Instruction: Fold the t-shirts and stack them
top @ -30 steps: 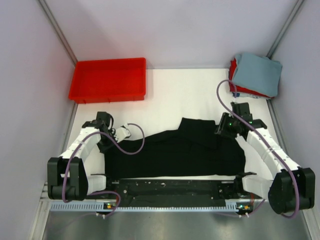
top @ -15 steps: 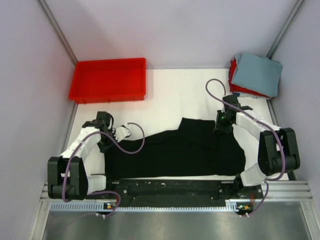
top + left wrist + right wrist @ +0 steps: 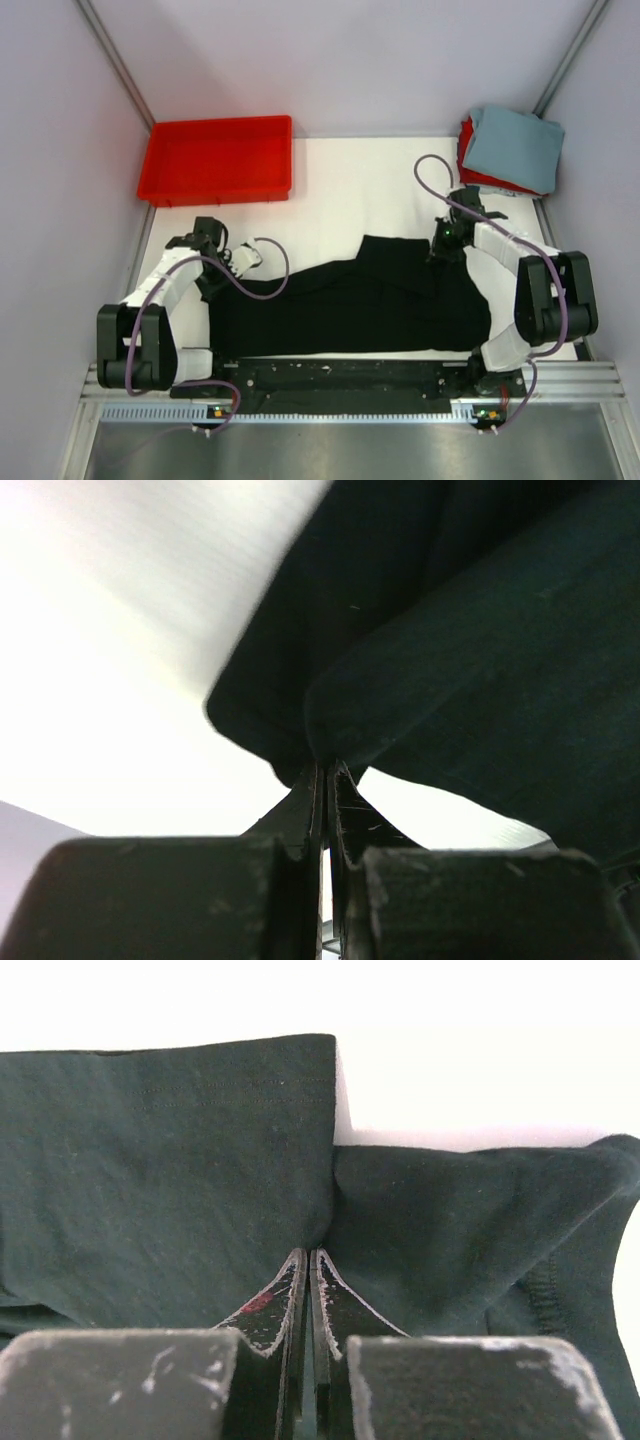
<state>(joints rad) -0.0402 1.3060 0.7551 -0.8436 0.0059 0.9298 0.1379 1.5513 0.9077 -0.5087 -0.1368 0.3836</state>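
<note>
The big black t-shirt (image 3: 350, 305) lies spread out on the white table (image 3: 360, 190), down at 6 o'clock, close to the arms' bases. Its near edge runs almost straight along the black rail (image 3: 340, 375) at the front. Its far edge is bumpy, with one square flap sticking up toward 12 o'clock.

The left gripper (image 3: 322, 770) is at the shirt's 9 o'clock edge. Its two fingers are pressed together and pinch a folded bit of black cloth. In the left wrist view, that bit of cloth is lifted, and white table shows under it.

The right gripper (image 3: 307, 1255) is at the shirt's 2 o'clock corner. Its fingers are pressed together too, and they pinch the black cloth just where a stitched edge meets another fold.

The grey-blue t-shirt (image 3: 515, 148) sits folded on top of the red t-shirt (image 3: 480, 178) in the far corner at 1 o'clock, well apart from the black one. The red tray (image 3: 217, 160) is at 11 o'clock. Bare white table shows between the tray and the folded pile, and past the black shirt's far edge.
</note>
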